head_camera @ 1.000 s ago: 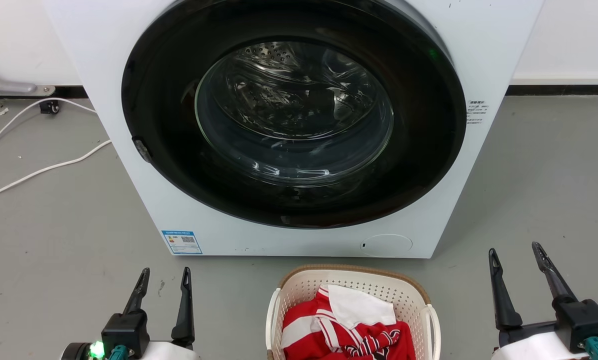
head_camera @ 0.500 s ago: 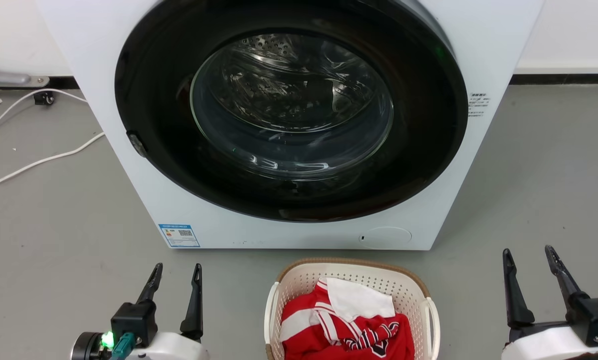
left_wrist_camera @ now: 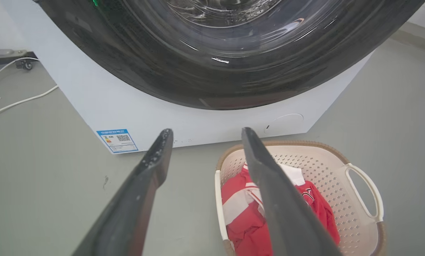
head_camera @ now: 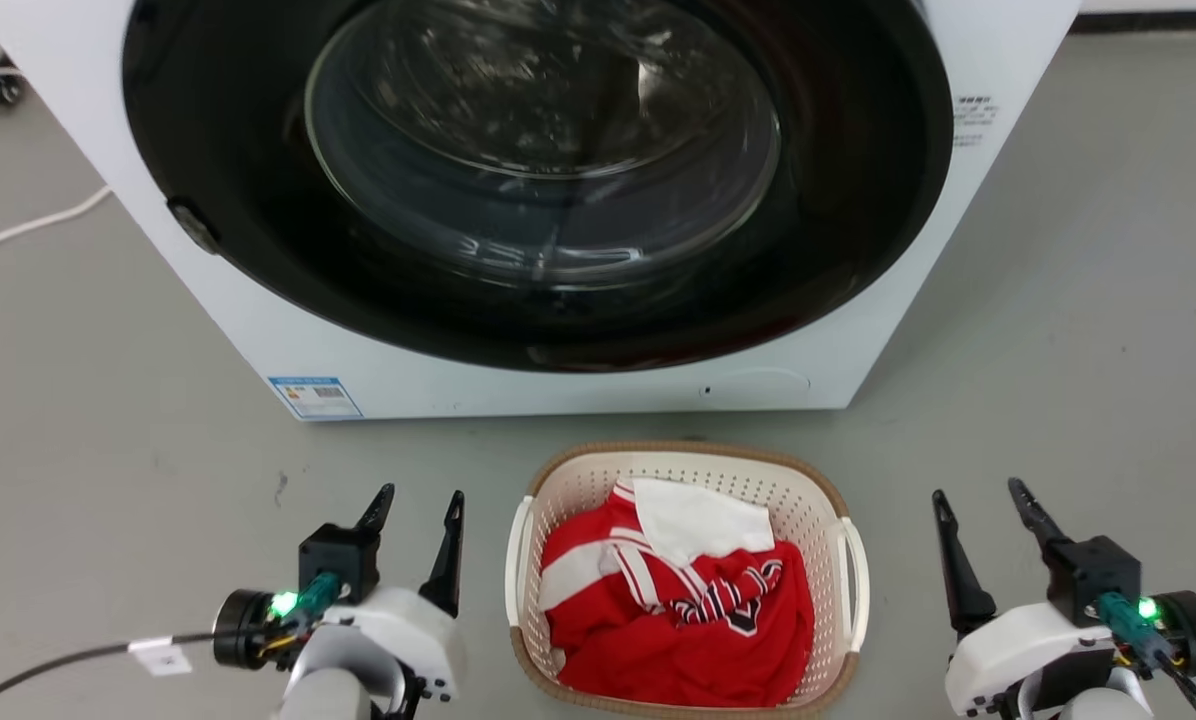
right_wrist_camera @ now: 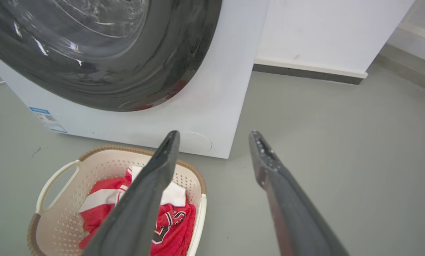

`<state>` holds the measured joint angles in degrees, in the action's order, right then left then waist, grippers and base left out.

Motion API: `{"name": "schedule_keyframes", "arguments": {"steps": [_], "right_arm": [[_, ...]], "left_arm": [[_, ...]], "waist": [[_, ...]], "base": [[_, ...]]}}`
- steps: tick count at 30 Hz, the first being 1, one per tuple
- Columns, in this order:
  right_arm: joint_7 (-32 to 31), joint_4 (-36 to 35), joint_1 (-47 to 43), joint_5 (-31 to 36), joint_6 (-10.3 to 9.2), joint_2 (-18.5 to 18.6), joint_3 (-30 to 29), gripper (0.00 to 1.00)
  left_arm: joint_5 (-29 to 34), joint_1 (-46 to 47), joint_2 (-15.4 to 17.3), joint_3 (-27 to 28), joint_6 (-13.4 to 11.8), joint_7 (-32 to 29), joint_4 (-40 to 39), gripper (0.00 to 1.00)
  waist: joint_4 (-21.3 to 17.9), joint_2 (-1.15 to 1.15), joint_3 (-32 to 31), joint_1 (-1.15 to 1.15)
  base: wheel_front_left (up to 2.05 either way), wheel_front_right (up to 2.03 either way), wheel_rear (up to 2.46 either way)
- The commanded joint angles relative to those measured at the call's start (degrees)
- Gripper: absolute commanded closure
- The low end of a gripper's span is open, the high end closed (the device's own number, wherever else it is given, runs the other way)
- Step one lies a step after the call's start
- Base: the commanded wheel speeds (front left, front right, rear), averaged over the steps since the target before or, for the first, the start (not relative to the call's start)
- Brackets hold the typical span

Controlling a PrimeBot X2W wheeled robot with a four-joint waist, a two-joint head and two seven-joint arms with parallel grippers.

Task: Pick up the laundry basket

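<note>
1. Laundry basket (head_camera: pixel 808 512) stands between two empty pairs of jaws, and neither gripper touches it.
2. Left gripper (head_camera: pixel 420 493): its two dark fingers are spread with nothing between them. The tips point toward the washing machine (head_camera: pixel 558 392), just beside the basket's left handle (head_camera: pixel 514 560). Its pale wrist rises from the bottom edge of the head view, well above the grey floor (head_camera: pixel 138 460).
3. Right gripper (head_camera: pixel 977 490): its fingers are likewise parted and hold nothing. It sits near the right handle (head_camera: pixel 858 570), a little farther off than the left gripper is from its handle.
4. Against half a second ago, the whole head view has shifted. The camera now looks lower, so the machine sits higher in the picture and more of the basket shows. Both grippers stand closer to the basket's sides than they did.
5. The basket rests on the floor just in front of the machine's door, upright. It holds a red garment (head_camera: pixel 678 640) with a white cloth (head_camera: pixel 703 520) on top.
</note>
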<state>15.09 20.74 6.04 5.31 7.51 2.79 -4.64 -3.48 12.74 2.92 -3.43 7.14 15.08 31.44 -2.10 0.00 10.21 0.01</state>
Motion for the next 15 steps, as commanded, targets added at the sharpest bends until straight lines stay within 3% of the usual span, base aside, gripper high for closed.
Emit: {"name": "schedule_keyframes", "arguments": {"steps": [1,15], "right_arm": [[0.13,1.94,1.67,0.49,-0.04,0.16,0.12,0.00],[0.13,20.86,14.43,2.14,-0.04,0.15,3.19,0.00]], "left_arm": [[-0.16,2.05,0.10,-0.62,0.21,0.15,1.63,0.00],[-2.86,14.61,1.17,-8.28,0.33,0.14,18.70,0.00]], "waist": [[-0.50,0.00,2.16,-0.01],[-2.34,0.00,13.53,-0.01]], "base": [[0.00,0.00,0.00],[0.00,0.00,0.00]]}}
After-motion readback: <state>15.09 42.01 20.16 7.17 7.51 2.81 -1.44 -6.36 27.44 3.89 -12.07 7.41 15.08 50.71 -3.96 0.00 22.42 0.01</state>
